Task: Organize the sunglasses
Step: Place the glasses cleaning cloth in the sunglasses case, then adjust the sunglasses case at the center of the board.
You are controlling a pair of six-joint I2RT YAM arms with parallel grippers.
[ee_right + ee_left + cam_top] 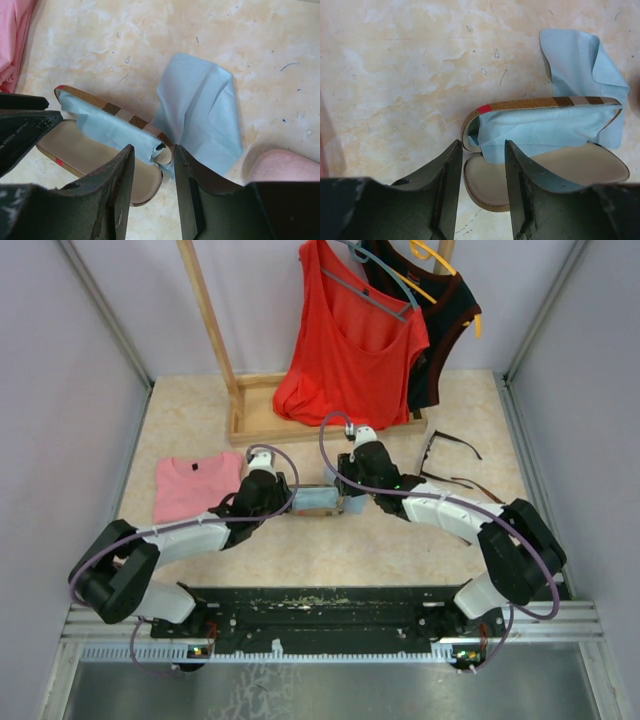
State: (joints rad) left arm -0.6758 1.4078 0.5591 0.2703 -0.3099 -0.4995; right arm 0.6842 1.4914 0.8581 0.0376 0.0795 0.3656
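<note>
The left gripper (pixel 481 170) and right gripper (pixel 154 175) are hovering empty, jaws parted, over the open brown plaid case (pixel 530 103). The dark-framed sunglasses (pixel 445 438) are lying uncased near the right edge of the table (pixel 190 430).

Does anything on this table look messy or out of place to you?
Yes. The pale blue cleaning cloth is spilling out of the open brown plaid case. It is crumpled rather than folded and bunches between lid and base, and more blue cloth lies on the table behind the case.
</note>
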